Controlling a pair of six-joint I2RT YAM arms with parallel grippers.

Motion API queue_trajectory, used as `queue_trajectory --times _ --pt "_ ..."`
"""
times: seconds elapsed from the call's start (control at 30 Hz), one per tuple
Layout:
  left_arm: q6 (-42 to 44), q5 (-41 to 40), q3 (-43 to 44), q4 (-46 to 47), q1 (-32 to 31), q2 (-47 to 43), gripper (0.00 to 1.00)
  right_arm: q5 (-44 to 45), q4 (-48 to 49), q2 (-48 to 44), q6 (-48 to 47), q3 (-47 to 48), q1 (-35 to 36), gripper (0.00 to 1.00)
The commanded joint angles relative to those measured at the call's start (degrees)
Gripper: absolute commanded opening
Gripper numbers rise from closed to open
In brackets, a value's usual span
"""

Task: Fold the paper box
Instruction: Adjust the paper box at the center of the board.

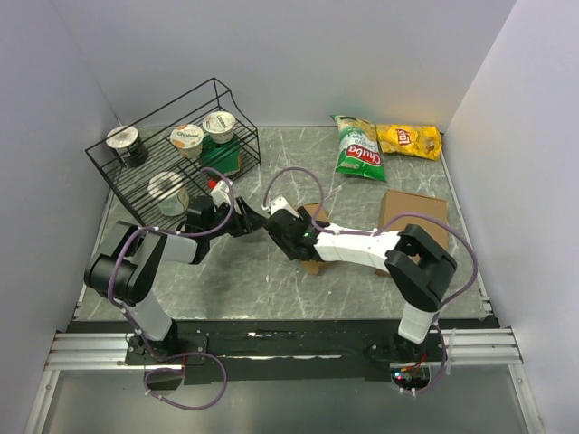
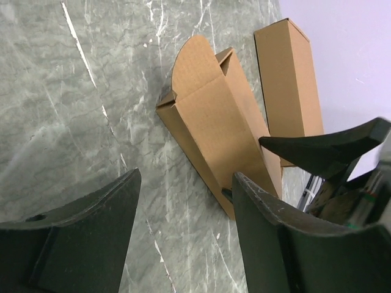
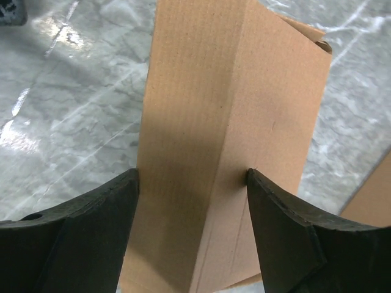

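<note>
Near the centre of the top view, on the table: paper box, partly folded, curved flap up. Pinched on 2 opposite sides by the right gripper. Just left of it, left gripper spread wide, holding nothing. Right of centre, plain cardboard slab.
</note>
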Motion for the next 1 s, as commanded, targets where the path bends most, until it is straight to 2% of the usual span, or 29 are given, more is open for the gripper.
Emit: queue_trajectory --times 0.0,0.4,0.6,0.8,0.97 --pt "0.0 0.0 0.0 3.0 0.0 -2.5 0.67 2.6 -10.8 6.8 6.5 1.7 1.5 0.66" --pt "2.7 -3.9 -2.4 -1.6 1.2 -8.3 0.70 5.5 -17.8 15.2 10.9 6.8 4.4 0.51" --pt "2.5 -2.8 -3.9 -1.2 2.5 -9.2 0.70 7.0 -21.6 19.1 12.6 9.8 6.0 0.45" --pt "2.3 -2.1 -5.2 -0.4 3.9 -10.4 0.70 5.6 -22.6 21.7 13.1 10.8 7.0 0.41" --pt "2.3 -1.7 -5.4 -0.5 4.4 -11.0 0.70 2.5 -21.0 21.8 12.0 10.5 7.4 0.31"
